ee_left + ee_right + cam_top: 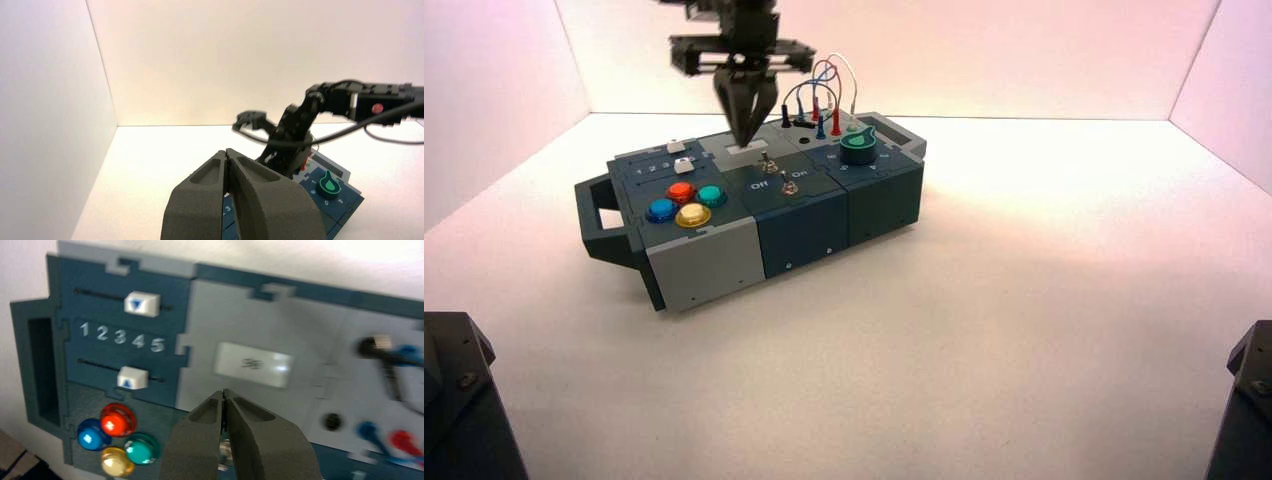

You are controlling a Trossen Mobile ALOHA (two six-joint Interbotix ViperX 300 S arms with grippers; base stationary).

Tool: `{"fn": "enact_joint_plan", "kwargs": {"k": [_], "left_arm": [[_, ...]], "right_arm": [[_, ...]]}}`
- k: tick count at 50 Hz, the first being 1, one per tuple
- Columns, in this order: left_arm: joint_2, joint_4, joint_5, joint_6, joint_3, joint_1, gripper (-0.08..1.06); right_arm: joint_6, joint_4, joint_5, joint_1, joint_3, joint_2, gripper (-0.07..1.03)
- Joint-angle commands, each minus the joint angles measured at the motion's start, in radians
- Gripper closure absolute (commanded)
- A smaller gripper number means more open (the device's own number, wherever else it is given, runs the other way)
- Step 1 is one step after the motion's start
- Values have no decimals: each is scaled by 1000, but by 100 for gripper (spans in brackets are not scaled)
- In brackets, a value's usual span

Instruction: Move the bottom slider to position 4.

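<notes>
Dark grey fingers pressed together, the right gripper hangs tip-down over the box's pale grey panel, right of the sliders and touching nothing. The bottom slider, the one nearer the coloured buttons, lies along the box's length, its blue triangle pointing at the numerals. It appears to sit at position 4, legible only from the right wrist. The left gripper, also closed, waits off the box, outside the high view.
</notes>
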Motion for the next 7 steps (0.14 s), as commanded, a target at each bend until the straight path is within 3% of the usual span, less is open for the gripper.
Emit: {"fn": "enact_joint_plan", "kwargs": {"k": [1,7], "left_arm": [[14,-2,-14,3,-14,-6,101],[23,-2,-14,3,-12,-6,101]], "right_arm": [[-8,2,-17,14,8,-75,99],[-20,2,-52,14,35,-98,99]]}}
